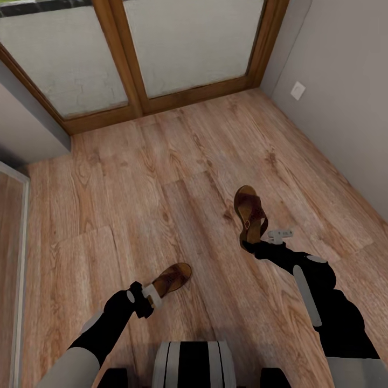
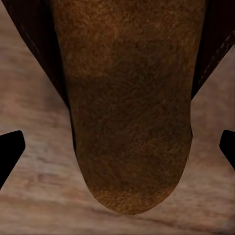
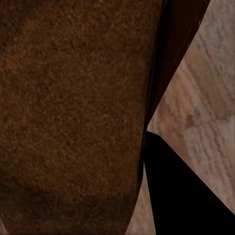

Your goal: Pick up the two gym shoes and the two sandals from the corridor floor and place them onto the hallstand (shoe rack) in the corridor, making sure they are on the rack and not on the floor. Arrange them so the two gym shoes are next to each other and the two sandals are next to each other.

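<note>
**Reaching down over one sandal on the wood floor, the other held**

Both arms are lowered toward the corridor floor (image 1: 134, 188), each at the heel end of one brown sandal. The left gripper (image 1: 148, 298) sits at the heel of the nearer sandal (image 1: 171, 278), which lies flat with its toe pointing away and to the right. From the left wrist camera, that sandal's rounded tan footbed (image 2: 129, 122) lies between two dark fingertips (image 2: 9, 152) that stand wide apart at either edge of the picture, neither one touching it; the straps are cut off at the frame's edge.

The right gripper (image 1: 269, 240) holds the heel of the farther sandal (image 1: 249, 213), which is off the floor with its toe away from the robot. The heel itself is hidden behind the wrist. In the right wrist picture the footbed (image 3: 68, 112) looms very close, with one dark finger (image 3: 181, 191) just beside its rim; the other finger is out of sight, with these jaws closed on the sandal.

The two sandals are well apart. A wood-framed glazed door (image 1: 161, 54) closes off the far end, and a grey wall (image 1: 339, 108) with a white socket (image 1: 297, 90) runs along the right.
</note>
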Motion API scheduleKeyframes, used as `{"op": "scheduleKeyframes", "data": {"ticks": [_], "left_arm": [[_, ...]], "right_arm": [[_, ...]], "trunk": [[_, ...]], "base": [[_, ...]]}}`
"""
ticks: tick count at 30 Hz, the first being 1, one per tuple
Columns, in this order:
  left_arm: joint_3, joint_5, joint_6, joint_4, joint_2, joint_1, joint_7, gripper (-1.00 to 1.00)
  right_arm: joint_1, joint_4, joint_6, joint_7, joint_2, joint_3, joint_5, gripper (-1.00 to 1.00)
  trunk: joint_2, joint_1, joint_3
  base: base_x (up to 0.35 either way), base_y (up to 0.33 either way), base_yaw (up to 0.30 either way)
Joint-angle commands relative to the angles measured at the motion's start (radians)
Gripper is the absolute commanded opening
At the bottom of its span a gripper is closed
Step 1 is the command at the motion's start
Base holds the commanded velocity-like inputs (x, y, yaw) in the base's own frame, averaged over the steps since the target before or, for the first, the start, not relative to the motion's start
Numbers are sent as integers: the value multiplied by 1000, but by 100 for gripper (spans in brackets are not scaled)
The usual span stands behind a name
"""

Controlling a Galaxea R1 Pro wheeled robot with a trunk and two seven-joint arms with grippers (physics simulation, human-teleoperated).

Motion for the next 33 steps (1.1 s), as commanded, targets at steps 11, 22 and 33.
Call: {"op": "scheduleKeyframes", "data": {"ticks": [11, 22, 33], "left_arm": [[-1, -7, 4, -3, 0, -1, -6, 100], [-1, -7, 4, -3, 1, -3, -6, 100], [-1, -7, 5, -3, 2, -3, -6, 100]], "right_arm": [[0, -1, 7, -3, 0, -1, -11, -100], [0, -1, 7, -3, 0, -1, -11, -100], [0, -1, 7, -3, 0, -1, -11, -100]], "trunk": [[0, 0, -9], [-1, 2, -37], [-2, 4, -53]], "base": [[0, 0, 0], [0, 0, 0], [0, 0, 0]]}}
